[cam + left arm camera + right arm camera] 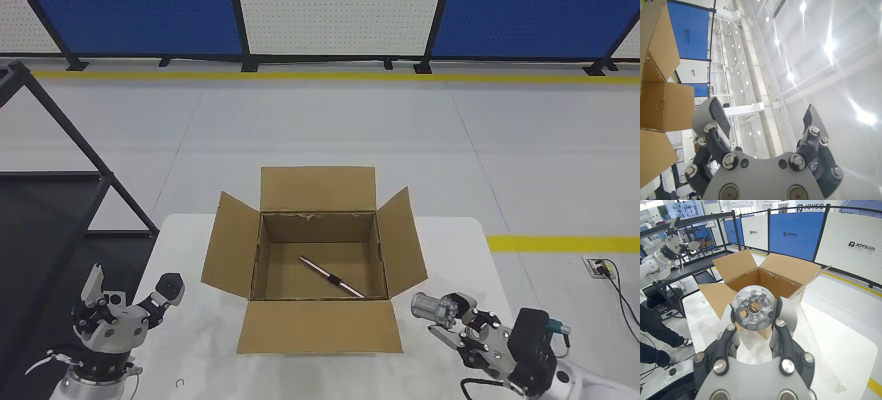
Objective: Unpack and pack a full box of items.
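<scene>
Top cam: mounted high, looks down on the table [190, 330]. Cardboard box [320, 327] is mid-frame, floor and blue partitions [140, 25] beyond.

Left wrist cam: tilted up at the ceiling [810, 56]. Left gripper [762, 111] is close in the foreground with fingers spread, box flaps nearby.

Right wrist cam: low, roughly level across the table toward the box. Right gripper [755, 310] and the grey cylinder [745, 306] it clamps sit right at the lens, left gripper farther off.

Overlap: box and partitions in all three views.
</scene>
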Robot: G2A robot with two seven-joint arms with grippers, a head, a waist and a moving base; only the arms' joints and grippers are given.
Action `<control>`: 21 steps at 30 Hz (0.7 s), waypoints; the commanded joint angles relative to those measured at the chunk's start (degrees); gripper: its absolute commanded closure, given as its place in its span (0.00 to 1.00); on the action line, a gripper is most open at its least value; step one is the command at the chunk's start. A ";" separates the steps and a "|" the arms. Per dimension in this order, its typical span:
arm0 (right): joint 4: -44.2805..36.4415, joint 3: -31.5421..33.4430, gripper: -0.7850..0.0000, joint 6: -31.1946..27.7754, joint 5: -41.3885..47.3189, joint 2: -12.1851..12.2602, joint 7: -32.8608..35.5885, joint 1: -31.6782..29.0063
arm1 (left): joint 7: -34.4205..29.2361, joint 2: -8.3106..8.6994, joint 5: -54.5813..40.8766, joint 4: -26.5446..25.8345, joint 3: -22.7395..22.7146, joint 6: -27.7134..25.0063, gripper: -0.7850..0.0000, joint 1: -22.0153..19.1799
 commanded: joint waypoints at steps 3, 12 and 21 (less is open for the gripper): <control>-1.73 -0.53 1.00 -0.39 -2.77 0.26 -0.76 -0.30 | 0.00 0.00 0.00 0.00 0.00 0.00 0.00 0.00; 1.81 3.95 1.00 -2.63 -9.57 1.52 -2.25 -4.57 | 0.00 0.00 0.00 0.00 0.00 0.00 0.00 0.00; 7.45 0.44 1.00 0.79 -17.20 2.36 -0.13 -4.35 | 0.00 0.00 0.00 0.00 0.00 0.00 0.00 0.00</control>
